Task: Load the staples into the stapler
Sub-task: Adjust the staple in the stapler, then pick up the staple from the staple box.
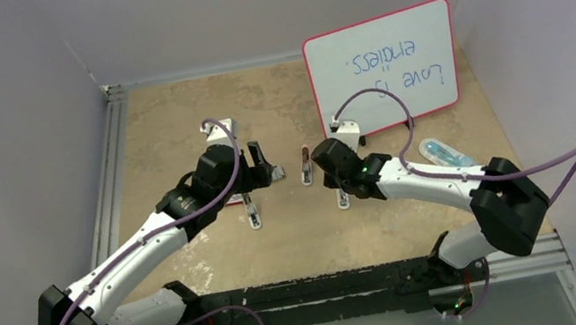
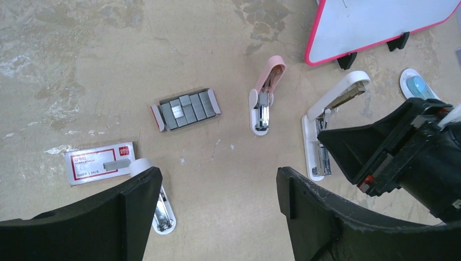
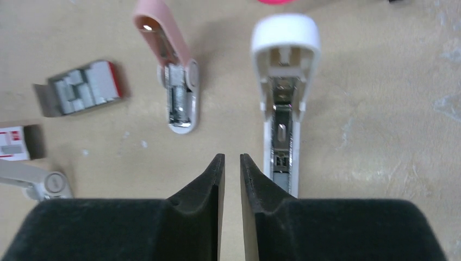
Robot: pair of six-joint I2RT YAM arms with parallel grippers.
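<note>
Top external view, read with both wrist views. The table (image 1: 170, 121) is tan and mottled. A pink-rimmed whiteboard (image 1: 384, 69) stands far right. Its blue handwriting is upside down to this camera and seems to read "Love is endless".

The left gripper (image 2: 217, 190) hangs spread wide and empty over the left half. The right gripper (image 3: 231, 176) hovers low, jaws almost pressed together with a thin slit between, pinching nothing.

A white stapler (image 3: 282, 98) lies swung open just right of those tips. A smaller pink stapler (image 3: 174, 87) lies open to their left. A third stapler (image 2: 166, 217) lies nearest, partly hidden.

A red-and-white box sleeve (image 2: 100, 163) lies near left. Its label may include "24/6"; the rest is too small to read.

The staples (image 2: 186, 109) sit in rows in their grey tray, left of the pink stapler and apart from both grippers.

Step in hand, as judged: the approach, with no strip yet picked up. The next move calls for a fine pinch on one thin strip, then laying it straight into an open channel.
</note>
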